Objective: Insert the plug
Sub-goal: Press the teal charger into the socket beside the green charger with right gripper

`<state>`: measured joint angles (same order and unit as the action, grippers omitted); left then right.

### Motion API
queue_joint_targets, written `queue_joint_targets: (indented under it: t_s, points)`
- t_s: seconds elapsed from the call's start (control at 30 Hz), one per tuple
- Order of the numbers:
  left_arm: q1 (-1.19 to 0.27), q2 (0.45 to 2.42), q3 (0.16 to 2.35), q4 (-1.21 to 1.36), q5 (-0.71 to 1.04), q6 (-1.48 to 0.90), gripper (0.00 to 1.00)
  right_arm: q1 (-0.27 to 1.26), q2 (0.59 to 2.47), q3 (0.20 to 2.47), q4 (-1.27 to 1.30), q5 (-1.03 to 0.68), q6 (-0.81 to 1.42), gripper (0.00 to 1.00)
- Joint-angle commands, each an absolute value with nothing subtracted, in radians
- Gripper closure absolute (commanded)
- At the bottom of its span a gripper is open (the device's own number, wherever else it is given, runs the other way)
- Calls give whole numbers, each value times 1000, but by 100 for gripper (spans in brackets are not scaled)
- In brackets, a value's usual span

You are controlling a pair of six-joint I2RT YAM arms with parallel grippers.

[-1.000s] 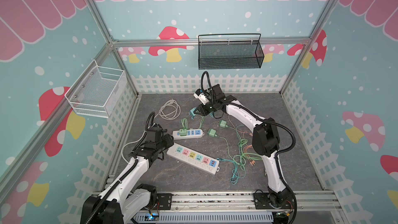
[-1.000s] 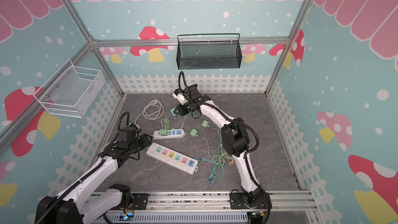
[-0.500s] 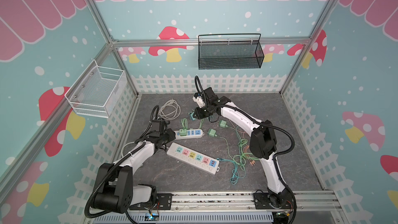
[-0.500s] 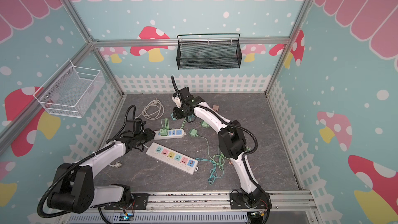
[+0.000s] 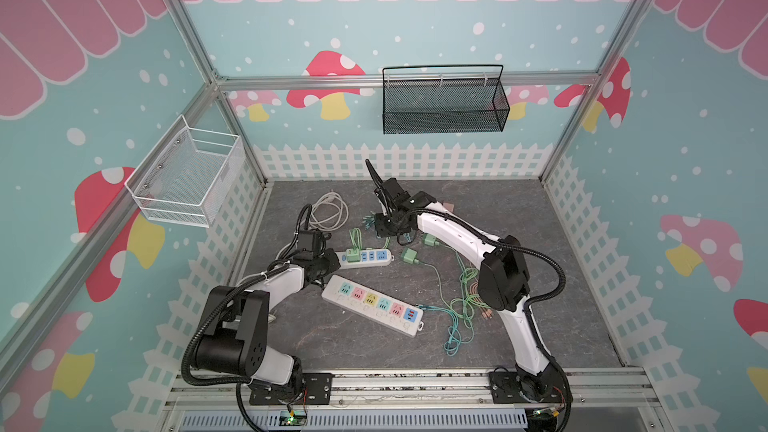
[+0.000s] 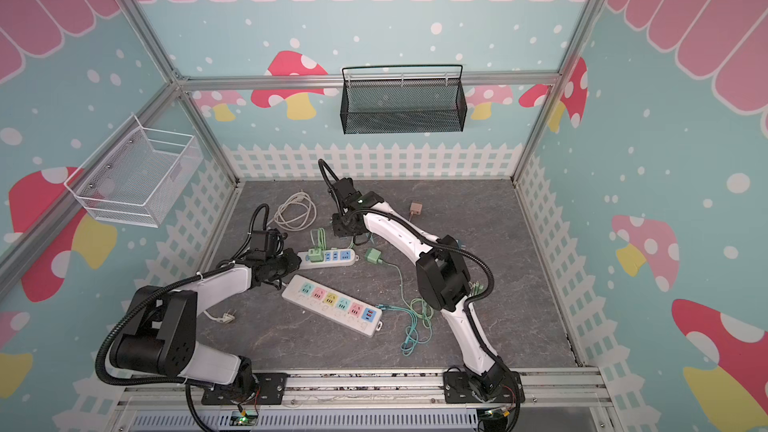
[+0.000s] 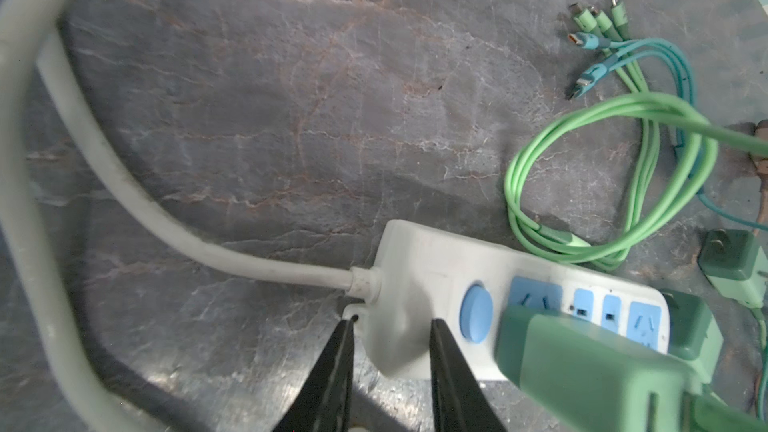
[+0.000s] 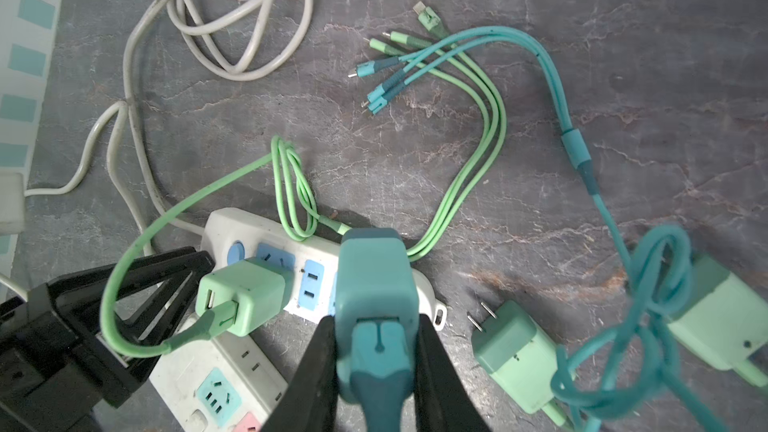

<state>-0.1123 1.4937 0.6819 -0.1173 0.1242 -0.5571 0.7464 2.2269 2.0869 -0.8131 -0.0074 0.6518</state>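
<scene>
Your right gripper (image 8: pixel 376 322) is clamped on the teal plug (image 8: pixel 374 276) at the small power strip (image 7: pixel 419 259); your left gripper (image 7: pixel 390 322) straddles its cord end, squeezing or not, I cannot tell

A black mesh basket (image 5: pixel 444 112) hangs on the back wall and a white wire basket (image 5: pixel 189 178) on the left wall. A brown adapter (image 6: pixel 416 208) lies apart.
</scene>
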Motion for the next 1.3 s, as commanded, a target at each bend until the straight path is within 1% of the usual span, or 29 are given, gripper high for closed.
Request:
queue_joint_targets:
  t_s: [0.0, 0.37, 1.27]
  points:
    - [-105, 1506, 714, -85, 142, -540, 71, 760, 2214, 2113, -863, 8, 701, 100]
    - [-100, 1521, 730, -90, 185, -520, 75, 810, 2234, 2108, -874, 5, 741, 100]
    - [-95, 1531, 707, -81, 215, -532, 76, 845, 2282, 2062, -893, 41, 794, 100]
